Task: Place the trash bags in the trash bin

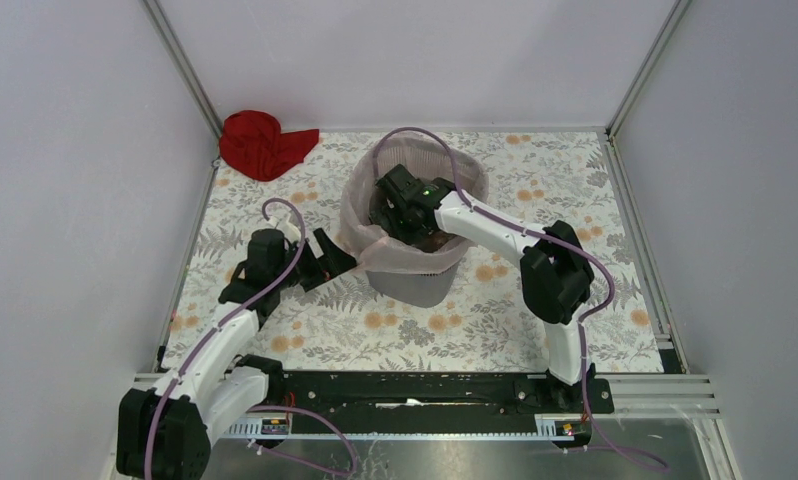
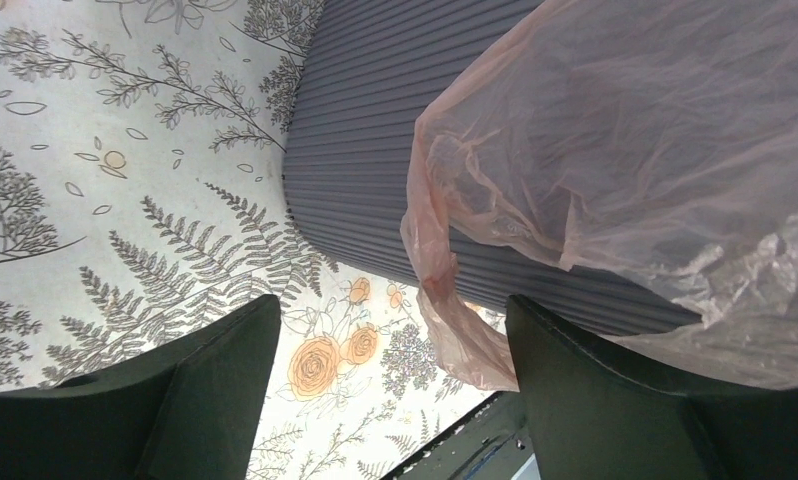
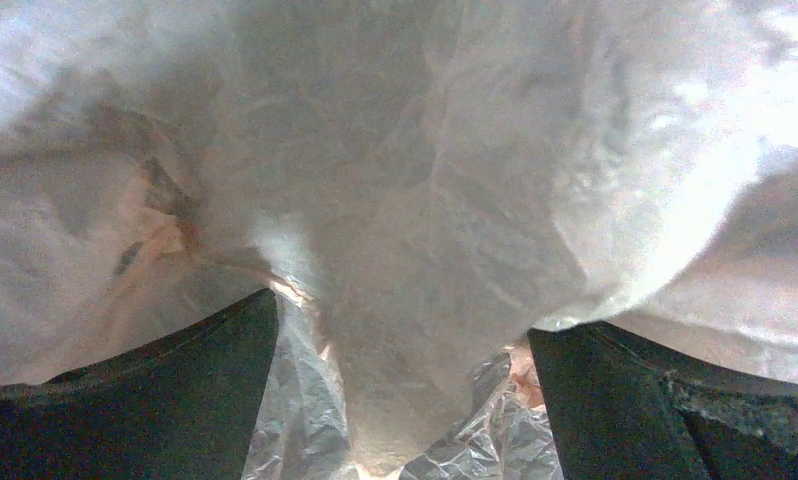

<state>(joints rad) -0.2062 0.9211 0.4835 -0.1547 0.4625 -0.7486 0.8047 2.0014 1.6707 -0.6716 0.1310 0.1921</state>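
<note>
The trash bin [image 1: 422, 287] is a round dark grey wastebasket in the middle of the table. The pale pink trash bag [image 1: 373, 243] lines it and is folded out over its rim. My right gripper [image 1: 403, 210] is down inside the bin with its jaws open. In the right wrist view the gripper [image 3: 405, 340] has wrinkled film [image 3: 425, 200] all around and between its fingers. My left gripper [image 1: 332, 260] is open beside the bin's left wall. In the left wrist view the gripper [image 2: 395, 340] faces the bin's ribbed side [image 2: 375, 150], and a hanging flap of bag [image 2: 465, 345] lies between the fingers, close to the right one.
A red cloth [image 1: 263, 145] lies crumpled at the table's far left corner. White walls with metal posts enclose the floral tablecloth [image 1: 535, 180] on three sides. A black rail [image 1: 415, 390] runs along the near edge.
</note>
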